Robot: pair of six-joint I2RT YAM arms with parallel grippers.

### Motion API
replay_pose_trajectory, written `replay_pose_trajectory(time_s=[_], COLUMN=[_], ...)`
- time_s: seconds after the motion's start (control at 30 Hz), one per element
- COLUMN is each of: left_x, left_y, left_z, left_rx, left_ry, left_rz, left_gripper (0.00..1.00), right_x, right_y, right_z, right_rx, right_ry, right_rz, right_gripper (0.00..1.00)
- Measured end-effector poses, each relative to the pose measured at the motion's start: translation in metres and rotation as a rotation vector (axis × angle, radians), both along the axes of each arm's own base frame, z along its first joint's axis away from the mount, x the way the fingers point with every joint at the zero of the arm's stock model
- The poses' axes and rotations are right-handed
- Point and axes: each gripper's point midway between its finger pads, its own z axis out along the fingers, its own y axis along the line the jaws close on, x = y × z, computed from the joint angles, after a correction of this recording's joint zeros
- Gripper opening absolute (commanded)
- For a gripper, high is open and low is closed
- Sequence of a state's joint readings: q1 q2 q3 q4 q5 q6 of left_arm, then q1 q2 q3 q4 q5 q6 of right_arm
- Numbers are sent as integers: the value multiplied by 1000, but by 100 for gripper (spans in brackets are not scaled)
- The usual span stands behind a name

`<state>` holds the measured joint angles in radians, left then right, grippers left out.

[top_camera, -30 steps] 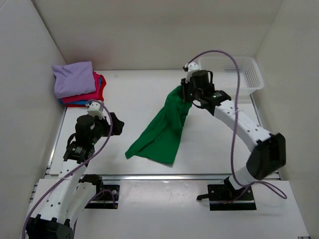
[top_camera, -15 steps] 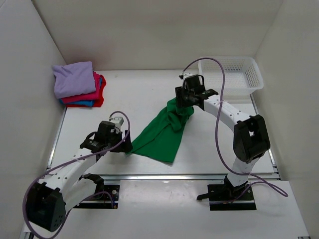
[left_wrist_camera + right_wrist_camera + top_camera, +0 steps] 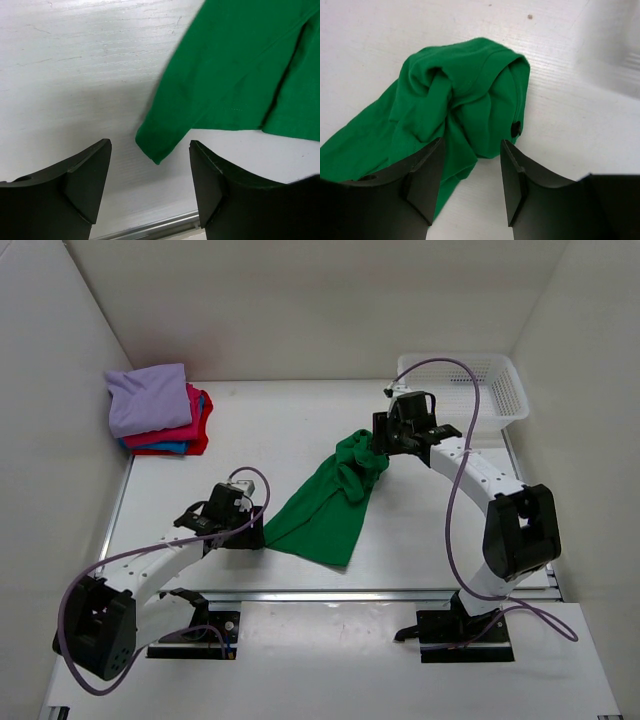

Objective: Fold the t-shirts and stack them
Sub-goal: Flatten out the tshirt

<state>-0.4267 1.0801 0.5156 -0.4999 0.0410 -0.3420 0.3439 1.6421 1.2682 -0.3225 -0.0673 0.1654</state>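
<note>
Spread near the middle of a white table [image 3: 270, 430]: a bright green soft cloth t-shirt [image 3: 330, 505], unfolded, running slantwise from a crumpled knot at its 1 o'clock end down to a flatter, wider hem at 7 o'clock. Bunched and twisted into deep folds at that upper end in the right wrist view [image 3: 455, 100], with a small dark patch showing at the 4 o'clock edge of the bunch. Smooth and nearly creaseless at the lower end in the left wrist view [image 3: 235, 75], tapering to a rounded corner flat on the tabletop. Left gripper [image 3: 250, 530] low at the hem's 9 o'clock side, jaws apart, that green corner lying between the black fingers [image 3: 90, 175] without being pinched. Right gripper [image 3: 385, 435] just beside the knot at 1 o'clock, jaws likewise apart [image 3: 472, 144], nothing clamped, the bunched cloth below them. At the table's 10 o'clock corner, well apart: a stack of folded t-shirts [image 3: 160, 410], lavender on top, then pink-red, blue and red. At 2 o'clock, a white plastic mesh basket [image 3: 500, 390].
</note>
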Motion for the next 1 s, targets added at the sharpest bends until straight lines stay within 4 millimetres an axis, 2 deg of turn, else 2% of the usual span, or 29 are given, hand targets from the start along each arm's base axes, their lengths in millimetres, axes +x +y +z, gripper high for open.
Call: replay_pose_trajectory(time_s=[0.2, 0.27, 0.3, 0.33, 0.4, 0.43, 0.47, 0.63, 0.73, 0.8, 0.97, 1.0], left_x=[2, 3, 3, 4, 8, 10, 11, 16, 21, 24, 23, 23], left_y=[-4, -5, -5, -6, -9, -11, -13, -17, -15, -14, -15, -15], left_z=[-5, -6, -6, -6, -3, -2, -1, 11, 21, 26, 26, 26], left_rx=[-8, -9, -12, -18, -35, -45, -55, -77, -94, -99, -100, -100], left_ry=[15, 18, 19, 15, 1, -7, -11, -62, -100, -115, -113, -112], left_rz=[13, 16, 20, 24, 33, 33, 38, 42, 55, 61, 59, 59], left_gripper=[67, 61, 51, 48, 25, 10, 0, 0, 0, 0, 0, 0], right_x=[-3, -3, -4, -6, -8, -9, -9, -12, -17, -25, -55, -57], right_y=[2, 1, 0, -1, -4, -5, -6, -6, 2, 15, 62, 65], right_z=[-4, -5, -6, -8, -10, -11, -11, -9, -3, 2, 6, 5], right_rx=[13, 18, 20, 21, 23, 25, 26, 26, 17, -4, -64, -71], right_ry=[10, 8, 11, 13, 22, 26, 24, 14, -11, -40, -106, -108], right_rz=[9, 6, 6, 4, -2, -7, -6, -4, 14, 48, 183, 191], right_gripper=[45, 46, 46, 50, 61, 64, 65, 61, 59, 60, 62, 62])
